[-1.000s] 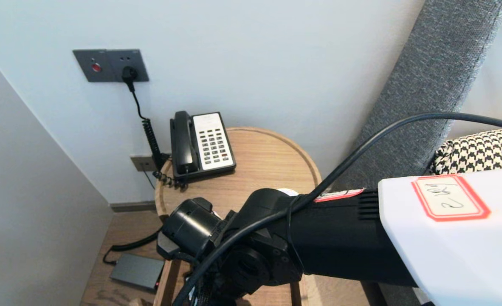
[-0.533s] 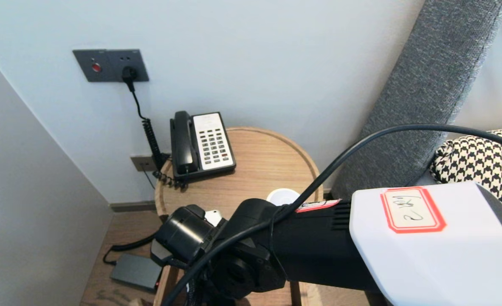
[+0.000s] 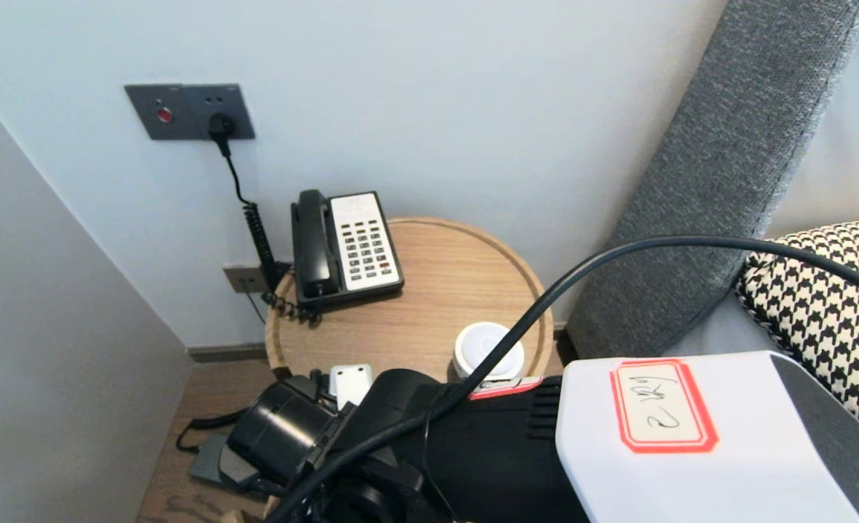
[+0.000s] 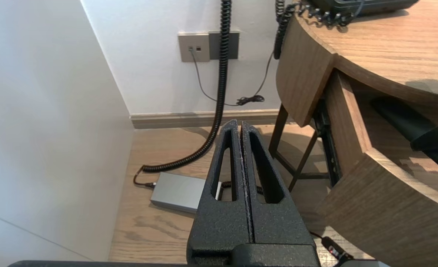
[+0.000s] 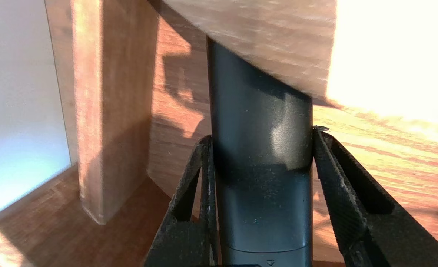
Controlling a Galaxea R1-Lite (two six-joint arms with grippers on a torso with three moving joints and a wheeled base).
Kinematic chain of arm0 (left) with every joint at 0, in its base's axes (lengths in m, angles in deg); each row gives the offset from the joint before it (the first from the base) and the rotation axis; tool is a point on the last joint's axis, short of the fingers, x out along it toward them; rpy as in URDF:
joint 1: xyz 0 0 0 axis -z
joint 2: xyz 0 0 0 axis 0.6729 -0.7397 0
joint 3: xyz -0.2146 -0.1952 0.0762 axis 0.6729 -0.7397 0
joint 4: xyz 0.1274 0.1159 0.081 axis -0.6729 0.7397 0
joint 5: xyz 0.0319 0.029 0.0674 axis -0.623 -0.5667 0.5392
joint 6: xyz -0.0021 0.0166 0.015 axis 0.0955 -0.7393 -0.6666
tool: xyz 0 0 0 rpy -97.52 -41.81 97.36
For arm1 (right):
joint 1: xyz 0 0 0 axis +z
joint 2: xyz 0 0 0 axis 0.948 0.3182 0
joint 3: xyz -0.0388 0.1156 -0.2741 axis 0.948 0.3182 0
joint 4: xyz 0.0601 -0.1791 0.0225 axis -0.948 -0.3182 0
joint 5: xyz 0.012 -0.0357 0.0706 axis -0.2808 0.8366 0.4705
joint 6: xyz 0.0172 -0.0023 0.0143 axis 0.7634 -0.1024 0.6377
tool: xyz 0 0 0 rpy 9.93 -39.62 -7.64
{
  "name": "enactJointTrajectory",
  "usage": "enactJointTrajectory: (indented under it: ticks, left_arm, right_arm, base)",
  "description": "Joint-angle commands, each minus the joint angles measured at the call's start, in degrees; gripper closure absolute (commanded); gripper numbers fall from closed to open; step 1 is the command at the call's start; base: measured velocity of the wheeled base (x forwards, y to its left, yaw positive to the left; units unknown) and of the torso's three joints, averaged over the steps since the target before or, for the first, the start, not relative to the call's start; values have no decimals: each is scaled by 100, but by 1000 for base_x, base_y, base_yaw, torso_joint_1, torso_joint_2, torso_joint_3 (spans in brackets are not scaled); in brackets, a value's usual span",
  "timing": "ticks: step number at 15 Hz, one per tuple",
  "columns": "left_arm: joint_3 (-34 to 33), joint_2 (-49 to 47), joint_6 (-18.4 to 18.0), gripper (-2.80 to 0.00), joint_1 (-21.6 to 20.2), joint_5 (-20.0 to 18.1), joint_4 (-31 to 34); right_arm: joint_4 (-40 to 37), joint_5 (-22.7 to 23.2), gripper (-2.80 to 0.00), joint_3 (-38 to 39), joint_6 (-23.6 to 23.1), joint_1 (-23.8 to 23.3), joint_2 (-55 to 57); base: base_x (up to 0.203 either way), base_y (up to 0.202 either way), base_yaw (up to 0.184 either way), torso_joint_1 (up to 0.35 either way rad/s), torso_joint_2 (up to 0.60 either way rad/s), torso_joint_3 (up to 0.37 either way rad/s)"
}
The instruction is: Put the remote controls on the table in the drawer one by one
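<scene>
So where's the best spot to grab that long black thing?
Across its width near the close end, I'd say, coming in along its length. The black bar is long and straight-sided, and its far end sits under a wooden edge. The right gripper clamps it that way.

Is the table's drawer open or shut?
Open: the drawer juts out from the table; the right gripper holds a black remote inside it.

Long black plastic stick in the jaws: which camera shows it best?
Right wrist view: the long black plastic stick fills it, clamped in the right gripper. Left wrist view shows one end; head view hides it.
</scene>
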Motion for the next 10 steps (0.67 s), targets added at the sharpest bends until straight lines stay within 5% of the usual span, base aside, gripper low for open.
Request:
enactJointTrajectory:
  ticks: [1, 10]
  left_arm:
    - [-53, 9, -2, 0, 0, 2, -4]
    - [-53, 9, -2, 0, 0, 2, -4]
  right_arm:
    - [-14, -133, 0, -50, 204, 66, 119]
    - [28, -163, 0, -50, 654, 75, -12]
  base:
    - [0, 0, 0, 0, 0, 0]
    - [0, 0, 0, 0, 0, 0]
